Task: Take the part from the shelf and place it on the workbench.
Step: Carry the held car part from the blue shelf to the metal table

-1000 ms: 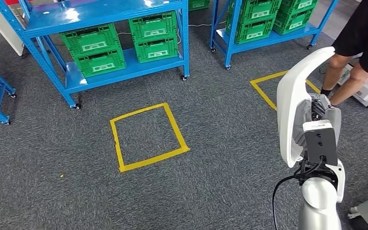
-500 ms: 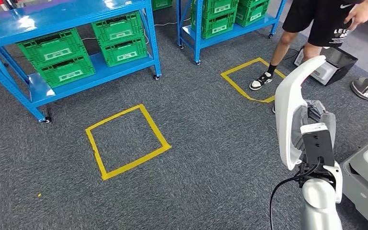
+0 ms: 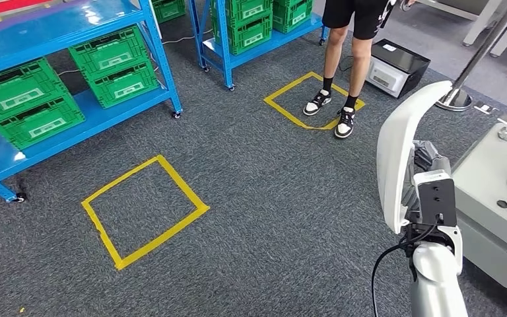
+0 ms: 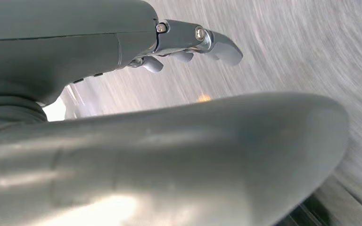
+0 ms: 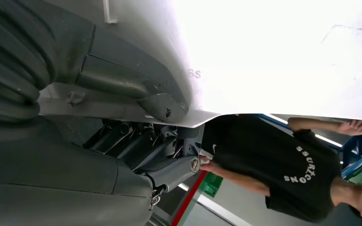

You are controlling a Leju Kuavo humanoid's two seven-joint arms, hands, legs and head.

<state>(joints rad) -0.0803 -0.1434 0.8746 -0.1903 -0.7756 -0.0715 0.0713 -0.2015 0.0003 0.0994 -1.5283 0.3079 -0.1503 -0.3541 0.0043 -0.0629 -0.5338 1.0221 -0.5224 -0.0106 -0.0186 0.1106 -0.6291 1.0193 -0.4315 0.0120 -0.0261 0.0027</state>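
Grey carpet floor (image 3: 264,218) lies open ahead; two yellow tape squares (image 3: 142,210), one under a standing person (image 3: 343,39). Two blue shelves (image 3: 72,26) carry stacks of green crates (image 3: 115,66). Grey machine base sits just beside the right arm. Right hand (image 3: 429,162) holds the white part (image 3: 403,152) upright, fingers (image 5: 169,172) curled behind it. Left hand (image 4: 136,94) holds nothing, fingers (image 4: 207,42) apart.

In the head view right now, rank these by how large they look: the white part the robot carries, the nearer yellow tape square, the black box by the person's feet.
1. Yellow tape square, largest.
2. White part, held by the right robot hand; it looks large partly because it is so near the camera.
3. Black box, smallest, also farthest away.
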